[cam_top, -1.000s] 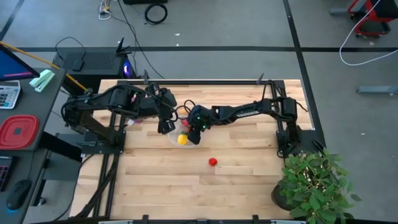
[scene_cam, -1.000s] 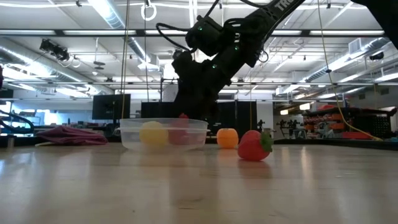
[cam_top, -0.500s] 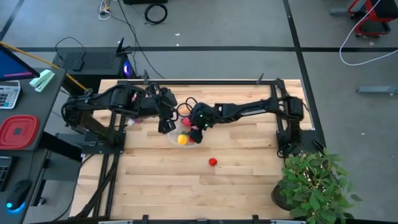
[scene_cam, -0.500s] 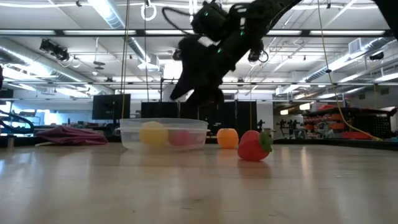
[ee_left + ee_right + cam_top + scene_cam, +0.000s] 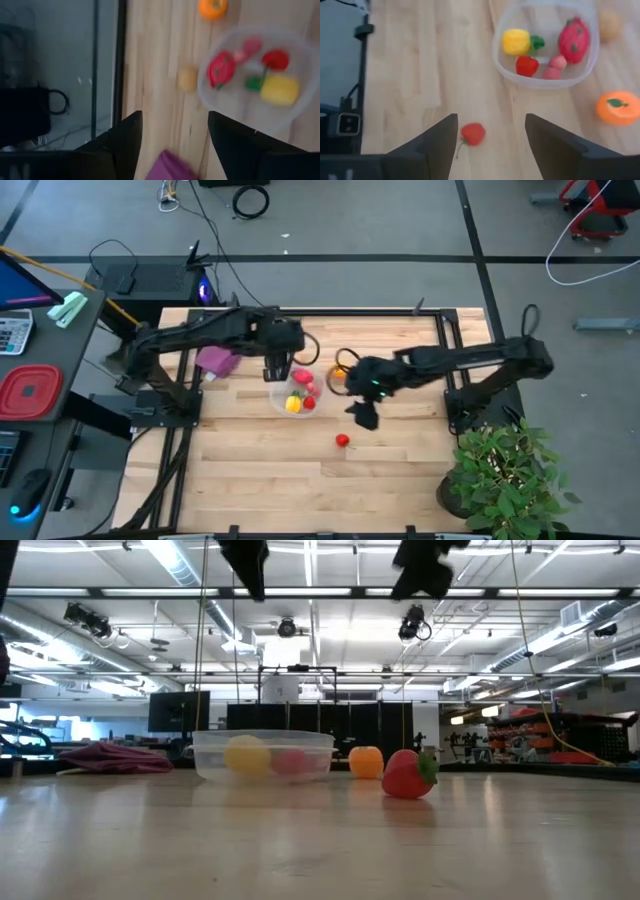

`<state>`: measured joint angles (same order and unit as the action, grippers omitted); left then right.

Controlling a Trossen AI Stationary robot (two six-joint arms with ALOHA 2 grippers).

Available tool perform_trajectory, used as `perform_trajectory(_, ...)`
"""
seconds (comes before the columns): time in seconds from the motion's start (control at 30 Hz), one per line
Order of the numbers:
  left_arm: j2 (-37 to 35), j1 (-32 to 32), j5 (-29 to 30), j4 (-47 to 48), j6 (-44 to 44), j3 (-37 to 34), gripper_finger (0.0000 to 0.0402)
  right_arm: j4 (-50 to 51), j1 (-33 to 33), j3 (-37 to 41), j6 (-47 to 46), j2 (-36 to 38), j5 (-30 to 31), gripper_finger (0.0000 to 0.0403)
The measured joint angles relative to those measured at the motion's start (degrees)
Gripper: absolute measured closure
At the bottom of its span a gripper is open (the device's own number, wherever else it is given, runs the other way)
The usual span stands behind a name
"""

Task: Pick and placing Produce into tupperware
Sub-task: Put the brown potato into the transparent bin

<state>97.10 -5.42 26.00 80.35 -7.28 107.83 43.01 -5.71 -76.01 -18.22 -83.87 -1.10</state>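
The right arm has lifted clear of the tupperware [image 5: 545,47], which now holds five pieces. The left hand [image 5: 172,137] and right hand [image 5: 490,137] are part open, empty. A strawberry [image 5: 471,134] and orange [image 5: 618,107] remain on the table [image 5: 420,75].

From my remote seat, the surface [image 5: 260,470] reads as pale wood planks, smooth with a soft satin sheen. The tupperware [image 5: 297,395] looks like thin clear plastic, faintly milky and glossy at the rim. Inside it the produce [image 5: 516,41] seems moulded plastic, smooth and slightly shiny, like the strawberry [image 5: 342,441] at its five o'clock. The purple cloth [image 5: 217,360] at ten o'clock lies soft and matt. Both pincers' fingers [image 5: 432,145] look matt black plastic.
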Motion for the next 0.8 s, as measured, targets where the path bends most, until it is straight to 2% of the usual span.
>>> perform_trajectory(0.13, 3.8, -4.5, -4.0, 2.9, -2.8, 0.0, 0.0186, 0.4, -4.7, 0.0, 0.2, 5.1, 6.6, 0.0161)
perform_trajectory(0.27, 7.4, -8.6, -4.2, 3.3, -7.1, 0.0, 0.0199, 1.2, -8.0, 0.0, 0.4, 9.0, 11.5, 0.0162)
perform_trajectory(0.37, 10.3, -11.5, -5.5, 3.4, -10.0, 0.0, 0.0201, 1.3, -9.3, 0.0, 0.4, 11.9, 11.9, 0.0162)
perform_trajectory(0.53, 15.3, -15.2, -15.4, 3.6, -14.9, 0.0, 0.0191, 1.9, -9.5, 0.0, 0.3, 17.1, 11.8, 0.0162)
perform_trajectory(0.67, 18.5, -16.8, -15.7, 3.5, -22.0, 0.0, 0.0187, 5.5, -9.5, 0.0, -0.2, 21.5, 11.9, 0.0162)
perform_trajectory(0.8, 21.1, -19.3, -15.5, 2.8, -23.9, 0.0, 0.0191, 8.6, -9.5, 0.0, -0.2, 25.4, 16.0, 0.0162)
